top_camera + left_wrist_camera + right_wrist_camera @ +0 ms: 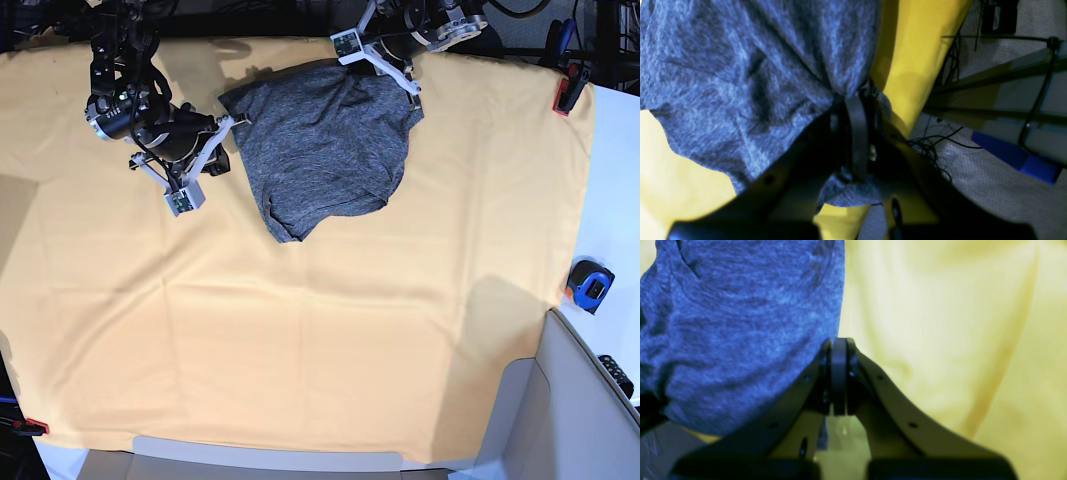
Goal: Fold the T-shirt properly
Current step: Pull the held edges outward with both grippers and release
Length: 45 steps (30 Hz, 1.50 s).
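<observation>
**Shirt held at one far corner, fold not yet laid**

Left of the base view: the right tool [238, 120] sits at the far-left corner of the heather dark-grey, thin knit T-shirt [325, 150]. In its wrist view the jaws are fully together, and the fabric edge lies against their left side; whether any cloth is actually pinched there cannot be told.

Centre: the shirt lies bunched toward the far edge of the worktop, on the yellow-orange table cloth [300, 340], with its lower end narrowing to a rumpled point. It is not flat and shows no clean fold line.

Right: the left tool [857, 110] is clamped on a gathered tuck of the shirt's far-right corner, the cloth puckering into the jaws. A blue tape measure [590, 285] and red clamp [568, 95] sit well apart at the right edge.

Judgement: the step in hand appears to be spreading or carrying over an edge. To do it well, both corners should travel together at matched height and pace, keeping the edge between them taut; the right-hand hold should be confirmed first, since a one-sided pull would skew the garment.
</observation>
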Available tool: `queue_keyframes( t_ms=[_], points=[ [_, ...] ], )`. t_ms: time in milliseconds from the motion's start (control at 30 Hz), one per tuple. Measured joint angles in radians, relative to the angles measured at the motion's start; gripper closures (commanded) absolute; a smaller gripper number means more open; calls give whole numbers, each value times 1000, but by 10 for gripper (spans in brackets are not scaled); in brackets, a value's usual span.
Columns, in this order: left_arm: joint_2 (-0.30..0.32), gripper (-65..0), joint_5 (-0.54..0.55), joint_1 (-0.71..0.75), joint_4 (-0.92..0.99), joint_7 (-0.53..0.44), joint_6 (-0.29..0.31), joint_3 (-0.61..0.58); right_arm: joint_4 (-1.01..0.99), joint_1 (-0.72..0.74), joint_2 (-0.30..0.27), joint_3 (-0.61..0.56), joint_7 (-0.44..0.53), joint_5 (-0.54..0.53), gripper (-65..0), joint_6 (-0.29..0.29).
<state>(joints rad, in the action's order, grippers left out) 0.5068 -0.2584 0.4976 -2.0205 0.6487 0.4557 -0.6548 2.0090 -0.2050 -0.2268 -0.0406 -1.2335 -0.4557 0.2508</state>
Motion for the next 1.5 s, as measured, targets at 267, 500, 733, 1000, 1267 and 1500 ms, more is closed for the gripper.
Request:
queue_keyframes(
  t_ms=[267,500,733,1000,1267,1500],
  points=[
    [0,0,3,-2,0,0,0,1,12,-90,-19,-4,1,-2,-189,0],
    [0,0,3,-2,1,0,1,2,26,-107,-99,2,3,-223,-295,3],
    [0,0,3,-2,1,0,1,3,24,-117,-88,-1,3,-221,-298,0],
    [0,0,4,-4,1,1,1,3,-3,-140,-41,-3,2,-93,-296,0],
    [0,0,3,-4,1,1,5,3,-80,-116,-37,-57,37,-100,-177,0],
    [0,0,3,-4,2,2,4,3,-122,-60,-48,-162,47,-87,0,-7]
  ],
)
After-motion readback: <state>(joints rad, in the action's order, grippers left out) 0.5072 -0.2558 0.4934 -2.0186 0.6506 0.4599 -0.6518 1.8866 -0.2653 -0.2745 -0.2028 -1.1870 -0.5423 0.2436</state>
